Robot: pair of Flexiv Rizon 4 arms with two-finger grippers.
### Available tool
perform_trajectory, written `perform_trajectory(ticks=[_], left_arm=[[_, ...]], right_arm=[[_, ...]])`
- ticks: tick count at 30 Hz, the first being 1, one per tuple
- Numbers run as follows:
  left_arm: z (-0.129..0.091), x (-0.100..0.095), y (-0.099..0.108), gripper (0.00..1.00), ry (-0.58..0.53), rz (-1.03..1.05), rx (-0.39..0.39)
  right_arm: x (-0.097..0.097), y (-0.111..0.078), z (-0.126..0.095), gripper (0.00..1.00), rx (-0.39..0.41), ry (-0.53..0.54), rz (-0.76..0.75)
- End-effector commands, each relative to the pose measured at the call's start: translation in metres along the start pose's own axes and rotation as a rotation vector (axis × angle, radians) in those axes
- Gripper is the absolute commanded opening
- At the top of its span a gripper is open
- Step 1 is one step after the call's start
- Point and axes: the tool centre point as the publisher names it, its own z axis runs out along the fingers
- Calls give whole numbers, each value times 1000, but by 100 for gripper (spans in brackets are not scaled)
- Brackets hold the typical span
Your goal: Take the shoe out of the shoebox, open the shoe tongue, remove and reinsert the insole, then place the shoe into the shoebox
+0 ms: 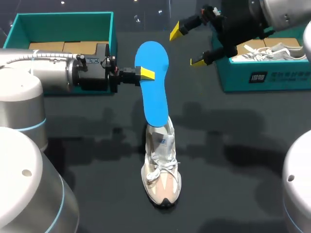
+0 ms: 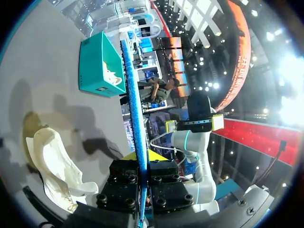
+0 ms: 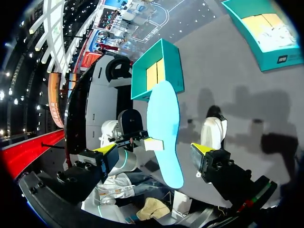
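The blue insole (image 1: 154, 87) is a long, flat, bright blue sole shape with a rounded forefoot. In the head view it runs from the upper middle of the frame down to the centre. Its lower end meets the collar of the shoe (image 1: 162, 170); I cannot tell whether that end sits inside the shoe. The shoe is a beige and white trainer with white laces. It stands on its sole in the lower middle of the frame, toe toward the bottom edge.

The dark table (image 1: 233, 160) lies bare on both sides of the shoe and below it. The left shoebox (image 1: 63, 19), teal with brown card inside, fills the upper left corner. The right shoebox (image 1: 252, 77), also teal, sits at the upper right with a second shoe (image 1: 272, 51) in it. Both boxes are well apart from the trainer.

My left claw (image 1: 143, 74) comes in from the left side and is clamped on the insole's left edge, near the wide end. In the left wrist view the insole (image 2: 135, 118) shows edge-on, pinched between the fingers of that claw (image 2: 141, 159), and the shoe (image 2: 52, 166) lies off to one side of it.

My right claw (image 1: 187, 46) hangs in the upper right with its fingers spread wide, holding nothing, just to the right of the insole's forefoot and apart from it. In the right wrist view the insole (image 3: 164, 128) stands ahead of that spread claw (image 3: 154, 156).
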Motion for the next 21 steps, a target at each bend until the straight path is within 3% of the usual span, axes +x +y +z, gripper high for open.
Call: perform_trajectory(ticks=[1, 13, 21], left_arm=[[1, -1, 0, 0, -1, 1, -1], [1, -1, 0, 0, -1, 1, -1], [1, -1, 0, 0, -1, 1, -1]], right_arm=[[20, 0, 4, 100, 2, -385, -18], [67, -8, 12, 100, 23, -601, -94], [88, -13, 21, 100, 24, -685, -122]])
